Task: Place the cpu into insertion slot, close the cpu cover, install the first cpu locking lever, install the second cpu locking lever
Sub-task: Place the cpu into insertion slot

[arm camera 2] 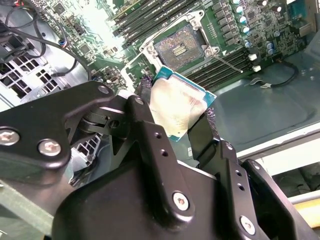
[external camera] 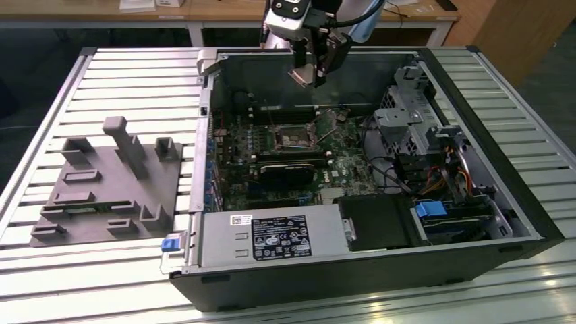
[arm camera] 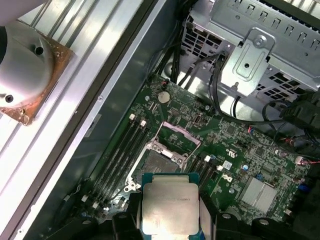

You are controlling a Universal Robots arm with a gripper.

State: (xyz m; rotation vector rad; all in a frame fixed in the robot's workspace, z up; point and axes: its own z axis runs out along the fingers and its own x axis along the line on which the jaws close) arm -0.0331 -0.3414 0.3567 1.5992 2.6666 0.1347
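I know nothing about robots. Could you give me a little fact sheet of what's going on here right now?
Setting: open black computer case lying on a slatted metal table
Hand: gripper shut on the cpu, gripping two opposite edges
Position: chip held in the air above the green board, not seated
Socket: insertion slot empty, dark centre exposed
Lid: cpu cover swung open beside the socket
Nearby: grey moulded fixture on the table, at the exterior view's left

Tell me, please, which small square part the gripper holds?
The cpu, pale-faced, clamped in the gripper above the green board; the dark insertion slot sits uncovered on it.
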